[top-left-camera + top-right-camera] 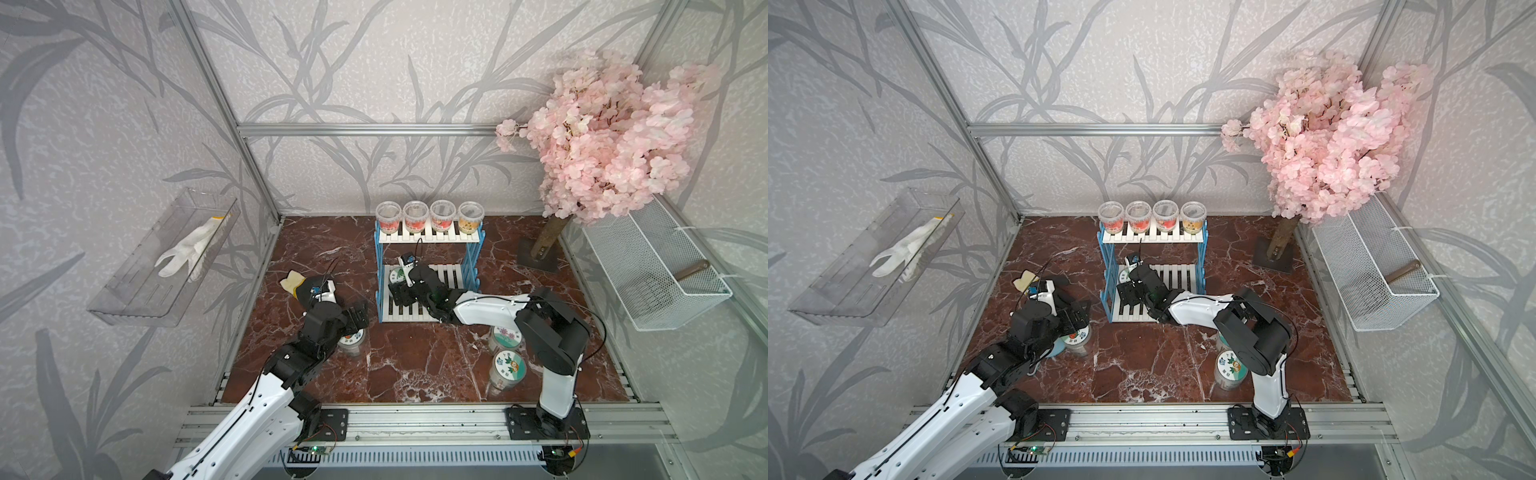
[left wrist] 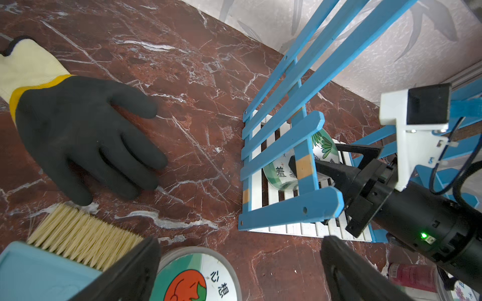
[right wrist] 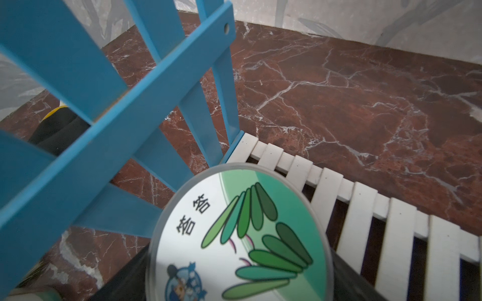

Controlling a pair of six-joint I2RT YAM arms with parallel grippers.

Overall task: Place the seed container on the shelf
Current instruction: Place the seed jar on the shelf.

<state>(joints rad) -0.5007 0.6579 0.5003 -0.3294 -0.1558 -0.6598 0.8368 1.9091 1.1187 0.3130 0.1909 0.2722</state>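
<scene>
The right gripper [image 2: 317, 159] reached in over the lower tier [image 1: 451, 274] of the shelf [image 1: 473, 266], its fingers [image 2: 362, 153] set one on each side of the container [image 3: 240, 234]. In the right wrist view dark finger surfaces lay right at the lid's edges, but whether they pressed on it or stood just clear could not be told. The container stood upright on the lower tier's white slats, at the end against the blue side frame [image 1: 379, 266] nearer the left arm, its green-leaf lid facing up. On the top tier [image 1: 428, 237] four clear jars [image 1: 430, 216] stood in a row. The left gripper [image 2: 240, 250] hung spread wide, holding nothing, over a second container [image 2: 193, 278] with a tomato on its lid, which stood on the table [image 1: 415, 365] apart from the shelf. Just beside that one lay a brush [image 2: 83, 234] with pale bristles, and beyond it a black glove [image 2: 86, 138] with a cream cuff, flat on the marble. Near the right arm two more containers [image 1: 509, 365] stood close together on the table. In both top views a pink blossom tree [image 1: 602, 137] stood in the far right corner, a wire basket [image 1: 656, 270] hung on the right wall, and a clear tray [image 1: 124, 299] holding a white glove [image 1: 187, 249] hung on the left wall.
</scene>
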